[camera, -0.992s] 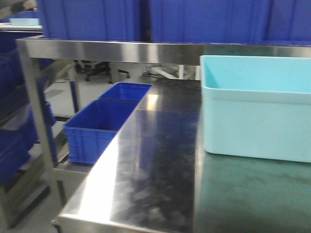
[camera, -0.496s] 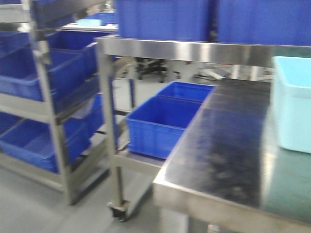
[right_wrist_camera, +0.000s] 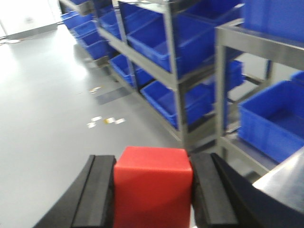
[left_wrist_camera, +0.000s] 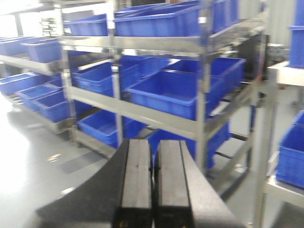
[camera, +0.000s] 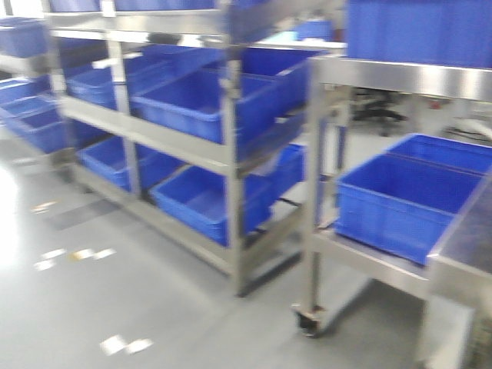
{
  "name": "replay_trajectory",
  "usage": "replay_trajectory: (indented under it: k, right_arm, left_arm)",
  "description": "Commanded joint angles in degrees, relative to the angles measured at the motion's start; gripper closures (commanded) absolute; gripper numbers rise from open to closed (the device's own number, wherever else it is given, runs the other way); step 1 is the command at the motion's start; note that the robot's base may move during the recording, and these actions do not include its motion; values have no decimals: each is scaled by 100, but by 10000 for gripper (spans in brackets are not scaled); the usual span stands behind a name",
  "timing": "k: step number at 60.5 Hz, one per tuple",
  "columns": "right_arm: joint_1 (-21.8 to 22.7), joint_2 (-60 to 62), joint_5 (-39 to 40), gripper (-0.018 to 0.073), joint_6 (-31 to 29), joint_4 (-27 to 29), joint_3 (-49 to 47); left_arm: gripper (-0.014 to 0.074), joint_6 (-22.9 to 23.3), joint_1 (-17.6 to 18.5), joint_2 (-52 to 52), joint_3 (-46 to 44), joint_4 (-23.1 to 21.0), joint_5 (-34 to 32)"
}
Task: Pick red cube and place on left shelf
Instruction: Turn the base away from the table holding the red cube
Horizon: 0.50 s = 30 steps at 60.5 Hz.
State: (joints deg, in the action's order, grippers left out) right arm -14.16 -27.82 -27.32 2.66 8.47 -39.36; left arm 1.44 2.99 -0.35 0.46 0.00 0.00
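Observation:
In the right wrist view my right gripper (right_wrist_camera: 153, 164) is shut on the red cube (right_wrist_camera: 153, 187), which fills the gap between the two black fingers. In the left wrist view my left gripper (left_wrist_camera: 153, 149) is shut and empty, its fingers pressed together. The left shelf is a steel rack (camera: 231, 154) holding blue bins; it stands at centre left of the front view, and it also shows in the left wrist view (left_wrist_camera: 204, 85) and the right wrist view (right_wrist_camera: 175, 61). Neither gripper shows in the front view.
A steel table on casters (camera: 323, 231) stands at right with blue bins (camera: 407, 200) on its lower level. More racks with blue bins (camera: 31, 115) line the far left. Grey floor (camera: 115, 292) lies in front of the racks.
The front view has swung left: the light blue tub and most of the steel tabletop have left the frame, and the rack of blue bins has come to the centre.

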Motion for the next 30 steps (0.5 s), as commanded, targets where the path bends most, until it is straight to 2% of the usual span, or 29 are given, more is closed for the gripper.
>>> replay_trajectory:
  k: [1,30]
  right_arm:
    - [22,-17,498,529,-42,-15,-146]
    - [22,-17,498,529,-42,-15,-146]
  left_arm:
    - [495,-1,2,-86,141,0,-474]
    - [495,-1,2,-86,141,0,-474]
